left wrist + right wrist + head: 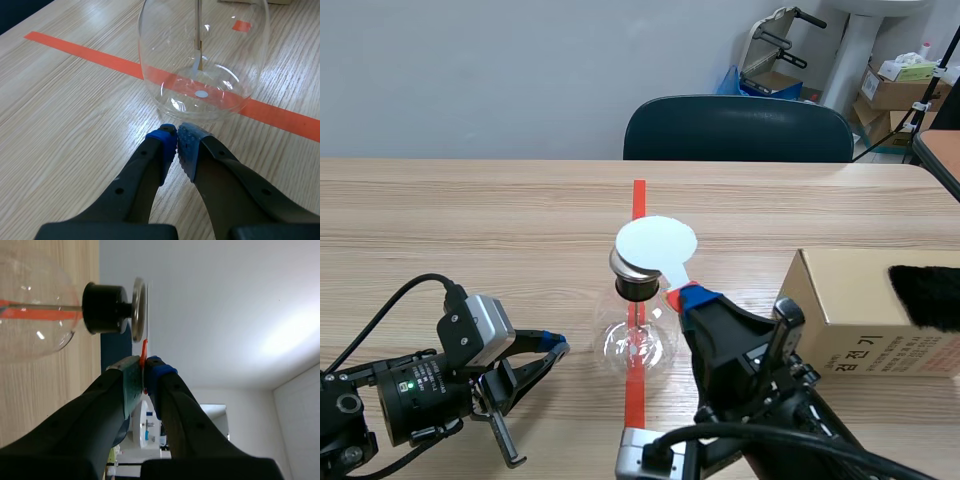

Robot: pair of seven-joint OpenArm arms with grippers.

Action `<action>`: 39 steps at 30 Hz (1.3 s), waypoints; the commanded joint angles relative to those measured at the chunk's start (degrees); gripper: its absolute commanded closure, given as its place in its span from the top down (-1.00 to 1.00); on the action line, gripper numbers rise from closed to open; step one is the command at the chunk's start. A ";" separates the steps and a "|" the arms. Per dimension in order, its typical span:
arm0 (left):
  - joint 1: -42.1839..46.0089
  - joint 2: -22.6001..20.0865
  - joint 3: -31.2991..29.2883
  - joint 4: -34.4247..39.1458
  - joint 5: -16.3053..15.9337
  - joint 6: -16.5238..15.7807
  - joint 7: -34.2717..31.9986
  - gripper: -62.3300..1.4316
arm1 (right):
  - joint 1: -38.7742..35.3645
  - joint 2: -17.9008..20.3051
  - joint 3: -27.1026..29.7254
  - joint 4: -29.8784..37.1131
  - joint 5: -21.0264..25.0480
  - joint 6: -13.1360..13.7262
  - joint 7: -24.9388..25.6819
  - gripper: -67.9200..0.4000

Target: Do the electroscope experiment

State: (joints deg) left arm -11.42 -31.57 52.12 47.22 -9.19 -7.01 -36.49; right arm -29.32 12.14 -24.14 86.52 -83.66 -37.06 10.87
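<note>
Electroscope [640, 335] upright on counter [470, 230], rod [199, 30] vertical, plate [626, 266] uppermost. Right pincer [144, 375] clamps white paddle [656, 241] by its handle, disc flat above plate. Left pincer [176, 145] closed, empty.

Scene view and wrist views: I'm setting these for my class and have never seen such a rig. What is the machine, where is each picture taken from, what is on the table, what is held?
The machine is two black robot arms at a wooden table. The scene view looks from between them; each wrist view looks past one arm's own fingers. On the table stands an electroscope: a glass flask with a black stopper and a metal top plate. Beside it lies a cardboard box with something black and furry at its top. The right gripper is shut on the red handle of a white disc, held over the plate. The left gripper is shut on nothing, its tips just short of the flask.
</note>
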 commanded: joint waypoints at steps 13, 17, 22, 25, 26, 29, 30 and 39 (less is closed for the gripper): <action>-0.33 0.11 -0.17 0.39 -0.15 0.26 -0.90 -0.78 | -1.46 2.32 2.89 1.79 -0.04 -1.77 -8.59 -0.97; -0.33 0.11 -0.17 0.39 -0.15 0.26 -0.90 -0.78 | -1.46 2.32 2.89 1.79 -0.04 -5.40 -9.49 -0.97; -0.33 0.11 -0.17 0.39 -0.15 0.26 -0.90 -0.78 | -1.46 2.49 2.89 1.79 -0.04 -5.33 -10.67 -0.97; -0.33 0.11 -0.17 0.39 -0.15 0.26 -0.90 -0.78 | -1.46 2.49 2.89 1.79 -0.04 -5.05 -10.99 -0.97; -0.33 0.11 -0.17 0.39 -0.15 0.26 -0.90 -0.78 | -1.46 2.49 2.89 1.79 -0.04 -4.85 -10.97 -0.97; -0.33 0.11 -0.17 0.39 -0.15 0.26 -0.90 -0.78 | -1.46 2.49 2.89 1.79 -0.04 -4.39 -10.05 -0.97; -0.33 0.11 -0.17 0.39 -0.15 0.26 -0.90 -0.78 | -1.46 2.49 2.89 1.79 -0.04 -4.02 -9.42 -0.97; -0.33 0.11 -0.17 0.39 -0.15 0.26 -0.87 -0.78 | -1.46 2.47 2.86 1.79 -0.04 -4.00 -0.68 -0.97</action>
State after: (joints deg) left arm -11.42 -31.59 52.12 47.22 -9.19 -7.01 -36.47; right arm -30.87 14.00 -21.43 86.98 -83.66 -40.69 10.02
